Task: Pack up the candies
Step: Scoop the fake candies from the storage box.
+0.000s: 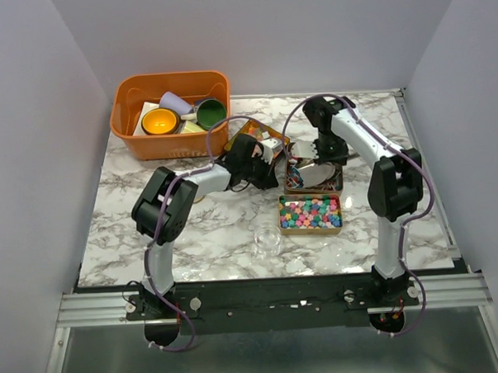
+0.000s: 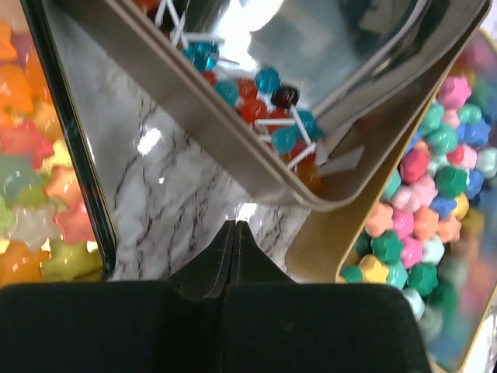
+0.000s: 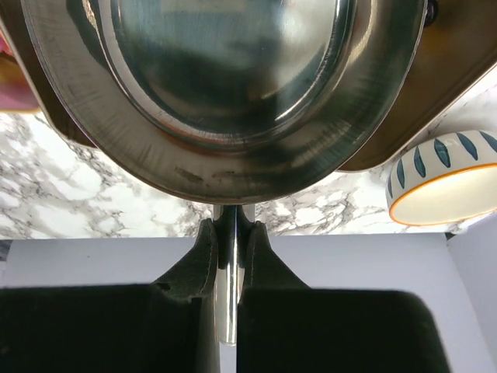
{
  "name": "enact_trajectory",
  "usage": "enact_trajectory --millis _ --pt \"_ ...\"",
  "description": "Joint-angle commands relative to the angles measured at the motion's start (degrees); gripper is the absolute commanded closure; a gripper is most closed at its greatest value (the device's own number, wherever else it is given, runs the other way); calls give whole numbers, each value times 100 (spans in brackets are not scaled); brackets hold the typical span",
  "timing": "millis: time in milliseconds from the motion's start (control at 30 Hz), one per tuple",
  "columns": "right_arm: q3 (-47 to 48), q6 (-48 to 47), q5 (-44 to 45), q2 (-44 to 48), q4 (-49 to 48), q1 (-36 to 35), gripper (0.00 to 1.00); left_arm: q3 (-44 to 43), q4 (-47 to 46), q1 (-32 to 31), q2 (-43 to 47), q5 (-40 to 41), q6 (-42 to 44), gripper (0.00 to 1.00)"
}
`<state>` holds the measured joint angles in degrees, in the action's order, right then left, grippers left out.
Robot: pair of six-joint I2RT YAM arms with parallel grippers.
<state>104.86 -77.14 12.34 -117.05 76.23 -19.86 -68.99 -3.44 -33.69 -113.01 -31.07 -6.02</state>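
In the left wrist view, the left gripper (image 2: pixel 235 233) has its fingers pressed fully together with nothing between them, low over the marble table (image 2: pixel 171 202). At 9 o'clock the pastel star candies (image 2: pixel 31 194) lie in a dark-rimmed tin. At 12 o'clock the wrapped candies (image 2: pixel 260 93), red, teal and dark on white sticks, sit in a second tin. At 3 o'clock the bright candies (image 2: pixel 427 202) fill a third.

In the right wrist view, the right gripper (image 3: pixel 229 233) pinches the handle of a round metal ladle (image 3: pixel 225 93), which hangs at 12 o'clock. A white bowl (image 3: pixel 443 186) with blue leaves is at 3 o'clock.

In the top view, the tins stand close together near the centre of the table. An orange basket (image 1: pixel 173 144) with coloured cups is at 10 o'clock and a clear cup (image 1: pixel 268 242) at 6 o'clock.

I think the ladle can tilt or slip, because only its handle is held. If it comes down crooked, the white sticks may get trapped. The closed left fingers are near the tin walls and can push a tin.

The marble looks smooth and glossy, so tins probably slide easily. Pale grey walls close three sides
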Motion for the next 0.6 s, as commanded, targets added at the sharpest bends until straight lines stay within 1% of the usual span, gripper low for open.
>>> enact_trajectory --millis 0,200,233,267,333,400,567 --pt "-149 393 -486 -221 -151 -352 99 -316 -376 -102 -239 13 -206 100" --pt "-1089 200 -750 -133 -925 -414 99 -422 -534 -234 -458 -39 -338 100" --pt "-1169 156 -829 -151 -986 -422 99 -413 -561 -243 -502 -31 -382 100" --pt "-1352 121 -1108 -125 -1178 -422 99 -413 -605 -269 -520 -39 -408 100" --pt "-1468 164 -1416 -98 -1434 -414 99 -413 -622 -287 -555 -66 -435 100" --pt "-1442 278 -2005 -124 -1584 -379 99 -422 -658 -296 -582 -66 -470 100" --pt "-1433 384 -2630 -64 -1927 -343 99 -510 -579 -296 -573 -48 -453 100"
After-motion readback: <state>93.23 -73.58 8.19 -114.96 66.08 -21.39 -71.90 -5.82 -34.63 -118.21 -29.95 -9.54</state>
